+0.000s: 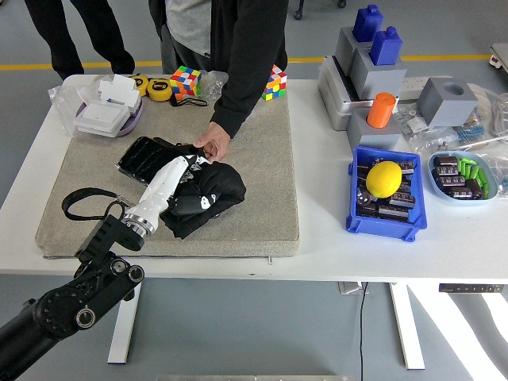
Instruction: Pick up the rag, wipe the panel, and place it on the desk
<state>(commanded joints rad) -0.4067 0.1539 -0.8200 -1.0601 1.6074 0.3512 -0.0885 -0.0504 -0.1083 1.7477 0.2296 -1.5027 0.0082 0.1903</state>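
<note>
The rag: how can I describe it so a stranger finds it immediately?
Look at the grey mat covering the table's left half. Near its front centre, the robot's white left hand holds a crumpled black rag at the right end of a dark panel. It is the only soft, wrinkled cloth there.

From my seat, the black rag [208, 193] covers the right end of the panel [145, 155], and the left hand [176, 181] has its fingertips buried in the cloth. The person's hand [213, 144] holds the far edge of the panel. The person is cut off above the chest by the top edge.
</note>
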